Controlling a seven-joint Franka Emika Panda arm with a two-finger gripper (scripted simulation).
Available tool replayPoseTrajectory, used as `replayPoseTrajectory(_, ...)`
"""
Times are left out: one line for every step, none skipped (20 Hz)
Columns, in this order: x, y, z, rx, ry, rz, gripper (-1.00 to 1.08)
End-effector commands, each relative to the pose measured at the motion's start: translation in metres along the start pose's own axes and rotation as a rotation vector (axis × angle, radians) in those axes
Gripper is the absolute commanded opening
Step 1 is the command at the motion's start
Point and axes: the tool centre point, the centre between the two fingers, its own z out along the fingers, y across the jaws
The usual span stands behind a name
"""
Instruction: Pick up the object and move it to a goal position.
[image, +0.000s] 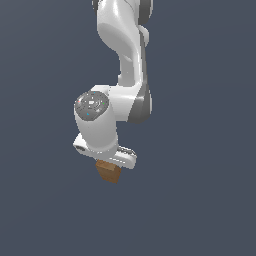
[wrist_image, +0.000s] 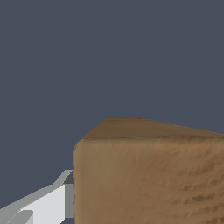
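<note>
The small brown wood-textured cube sits directly under the white hand of my gripper in the exterior view, its top tucked against the hand. The cube hides the fingers there. In the wrist view the cube is very close and fills the lower part of the picture. One white finger with a grey pad lies flat against the cube's side. The other finger is out of frame. The gripper looks shut on the cube.
The white arm comes down from the top of the exterior view and bends at the wrist above the cube. Everything around it is a plain dark grey-blue surface, with no other objects or goal marker in view.
</note>
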Motion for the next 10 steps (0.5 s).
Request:
replayPoseTrajectory(-0.002,-0.006,-0.016,0.003,0.012,-0.001,-1.00)
replayPoseTrajectory(-0.004,-0.009,-0.021,0.003,0.012,-0.001,-1.00)
replayPoseTrajectory(-0.007,-0.012,-0.027,0.003,0.012,-0.001,-1.00)
replayPoseTrajectory(-0.010,-0.015,-0.033,0.003,0.012,-0.001,-1.00)
replayPoseTrajectory(-0.013,-0.019,-0.040,0.003,0.012,-0.001,-1.00)
replayPoseTrajectory(-0.017,-0.023,-0.047,0.003,0.012,-0.001,-1.00)
replayPoseTrajectory(-0.021,-0.027,-0.056,0.003,0.012,-0.001,-1.00)
replayPoseTrajectory(-0.025,-0.032,-0.065,0.003,0.012,-0.001,-1.00)
replayPoseTrajectory(-0.030,-0.037,-0.074,0.003,0.012,-0.001,-1.00)
replayPoseTrajectory(-0.034,-0.042,-0.084,0.003,0.012,-0.001,-1.00)
